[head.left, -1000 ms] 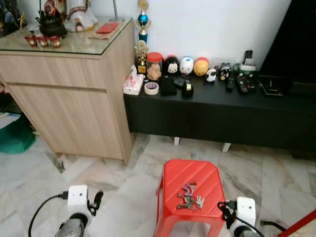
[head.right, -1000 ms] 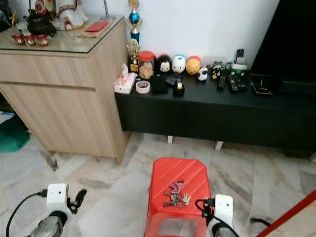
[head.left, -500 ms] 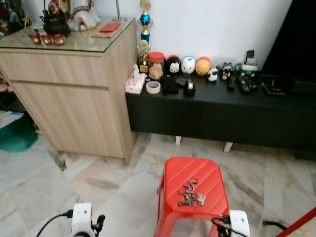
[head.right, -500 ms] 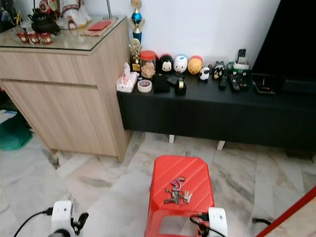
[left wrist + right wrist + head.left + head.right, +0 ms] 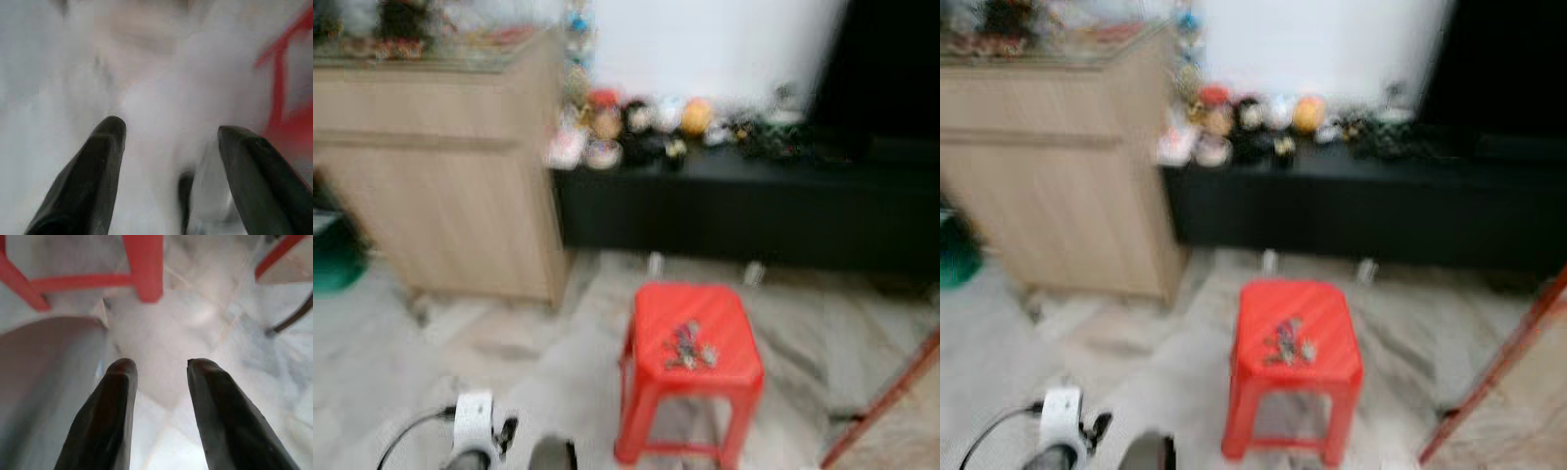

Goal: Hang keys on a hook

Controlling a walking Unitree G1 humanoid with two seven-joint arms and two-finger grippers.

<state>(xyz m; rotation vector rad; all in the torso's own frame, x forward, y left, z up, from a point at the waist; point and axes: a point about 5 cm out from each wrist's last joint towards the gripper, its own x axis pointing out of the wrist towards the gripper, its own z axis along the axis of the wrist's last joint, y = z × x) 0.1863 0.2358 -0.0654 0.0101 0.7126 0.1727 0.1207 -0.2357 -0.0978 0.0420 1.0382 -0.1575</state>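
Note:
A bunch of keys [image 5: 688, 346] lies on top of a red plastic stool [image 5: 690, 392] on the marble floor, a little right of centre ahead of me. The head views are blurred. My left arm's white wrist [image 5: 474, 427] hangs low at the bottom left, well left of the stool. In the left wrist view my left gripper [image 5: 166, 129] is open over pale floor, with a red stool leg [image 5: 279, 73] off to one side. My right gripper [image 5: 161, 364] is open with nothing between its fingers, pointing at the floor beside the stool's legs [image 5: 144, 269].
A light wooden cabinet [image 5: 440, 176] stands at the back left. A low black bench [image 5: 754, 211] with several small figurines runs along the wall. A red slanted bar [image 5: 886, 397] crosses the bottom right. Something green [image 5: 333, 264] lies at the far left.
The whole picture has shifted and blurred, so the camera has moved; the stool now sits higher in view with its legs showing. The keys still lie on the stool.

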